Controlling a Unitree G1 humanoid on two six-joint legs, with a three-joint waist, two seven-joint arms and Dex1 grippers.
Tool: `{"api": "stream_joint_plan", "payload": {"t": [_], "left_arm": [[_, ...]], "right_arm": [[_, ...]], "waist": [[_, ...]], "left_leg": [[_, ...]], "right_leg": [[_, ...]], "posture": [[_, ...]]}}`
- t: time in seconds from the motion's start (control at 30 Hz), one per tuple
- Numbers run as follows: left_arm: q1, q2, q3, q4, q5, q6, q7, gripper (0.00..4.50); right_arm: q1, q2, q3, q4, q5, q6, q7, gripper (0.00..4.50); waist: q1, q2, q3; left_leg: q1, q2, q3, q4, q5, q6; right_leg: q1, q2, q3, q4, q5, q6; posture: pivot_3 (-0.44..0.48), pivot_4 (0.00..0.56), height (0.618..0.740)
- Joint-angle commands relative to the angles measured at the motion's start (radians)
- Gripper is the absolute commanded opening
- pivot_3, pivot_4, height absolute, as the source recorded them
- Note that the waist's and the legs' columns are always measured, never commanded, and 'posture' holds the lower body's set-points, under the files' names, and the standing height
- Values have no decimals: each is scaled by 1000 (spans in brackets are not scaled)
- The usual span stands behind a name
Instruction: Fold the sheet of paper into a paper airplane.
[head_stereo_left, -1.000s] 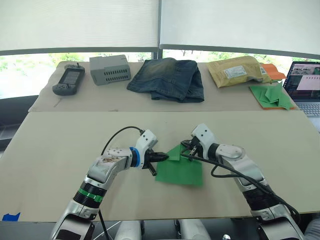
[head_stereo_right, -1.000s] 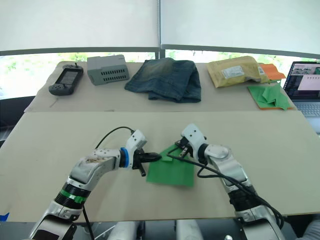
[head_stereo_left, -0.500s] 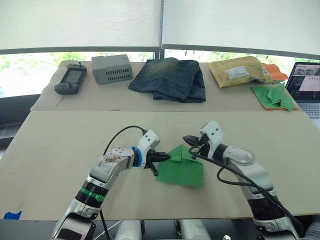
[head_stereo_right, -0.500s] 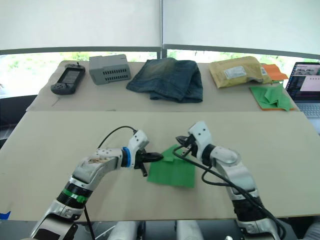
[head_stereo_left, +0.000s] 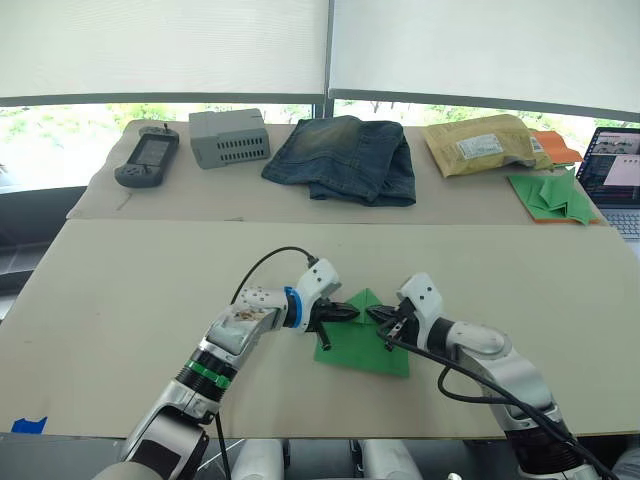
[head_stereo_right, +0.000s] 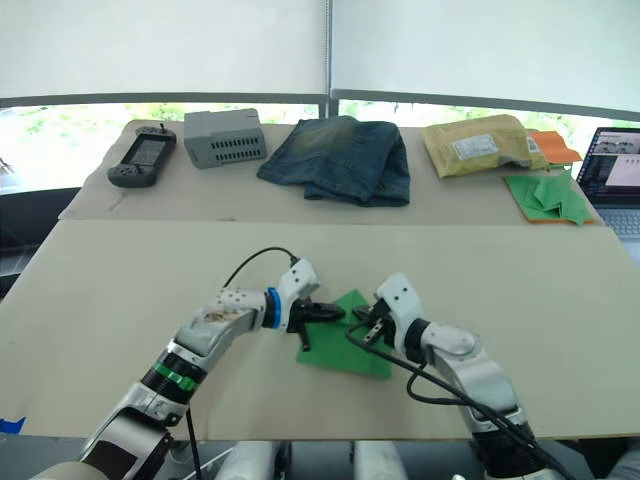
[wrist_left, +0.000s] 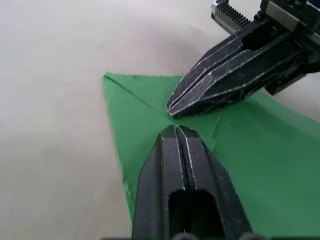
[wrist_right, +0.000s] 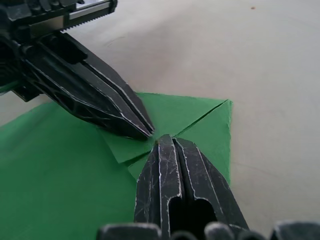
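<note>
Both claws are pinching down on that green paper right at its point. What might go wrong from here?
The two corner flaps of the sheet of paper are held flat only where the shut left gripper and shut right gripper meet, so they may spring up once the tips lift. The sheet lies loose on the table; a sideways push could slide it and skew the crease.

My left claw (head_stereo_left: 350, 313) and right claw (head_stereo_left: 376, 315) meet tip to tip, both closed, over the bright green pointed sheet of paper (head_stereo_left: 365, 344), blocking each other. All around it the beige surface (head_stereo_left: 130, 290) lies bare. The folded blue jeans (head_stereo_left: 345, 158) sit well apart.
</note>
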Motion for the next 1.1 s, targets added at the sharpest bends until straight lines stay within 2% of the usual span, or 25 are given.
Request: {"api": "stream_joint_plan", "payload": {"t": [0.03, 0.13, 0.27, 0.37, 0.5, 0.77, 0.9, 1.1], "left_arm": [[-6, 11, -52, 54, 75, -25, 3, 43], [0, 12, -50, 65, 81, -20, -4, 43], [5, 19, -53, 71, 82, -34, -27, 43], [-2, 12, -46, 83, 80, -37, -32, 43], [-16, 0, -24, 101, 70, -33, -33, 43], [-17, -3, -10, 104, 74, -27, -31, 43], [-12, -6, -4, 100, 74, -20, -19, 43], [-5, -13, 1, 93, 70, -19, -11, 43]], "right_arm": [[36, -26, -42, -48, 9, 22, -14, 0], [59, -56, -92, -115, 39, 53, -6, 0], [113, -121, -248, -230, 113, 131, -2, 0], [195, -179, -309, -260, 140, 173, 26, 0], [307, -205, -291, -261, 165, 189, 59, 0], [317, -161, -214, -253, 227, 207, 80, 0], [347, -202, -196, -290, 268, 276, 97, 0], [344, -261, -243, -333, 286, 309, 74, 0]], "waist": [[1, 0, 0], [1, 0, 0], [0, 0, 0], [0, 0, 0], [0, 0, -1], [-5, -1, -2], [-3, -1, -2], [-2, -1, -2]], "left_leg": [[0, 0, 0, 0, 0, 0], [0, 0, 0, 0, 0, 0], [0, 0, 0, 0, 0, 0], [0, 0, 0, 0, 0, 0], [0, 1, 0, -1, 0, 0], [2, 1, 0, 0, 0, 0], [1, 1, 0, -1, 0, 0], [1, 1, 0, -1, 0, 0]], "right_leg": [[0, 0, 0, 0, 0, 0], [1, 0, 0, 0, 0, 0], [1, 0, 0, 0, 0, 1], [1, 0, 0, 0, 0, 0], [1, 1, -1, 0, -1, 0], [2, 1, 0, 0, -1, 0], [2, 1, 0, 0, -1, 0], [2, 1, 0, -1, -1, 0]], "posture": [[0, 150, 728], [0, 150, 728], [0, 150, 728], [0, 150, 728], [0, 150, 728], [0, 150, 728], [0, 150, 728], [0, 150, 728]]}}
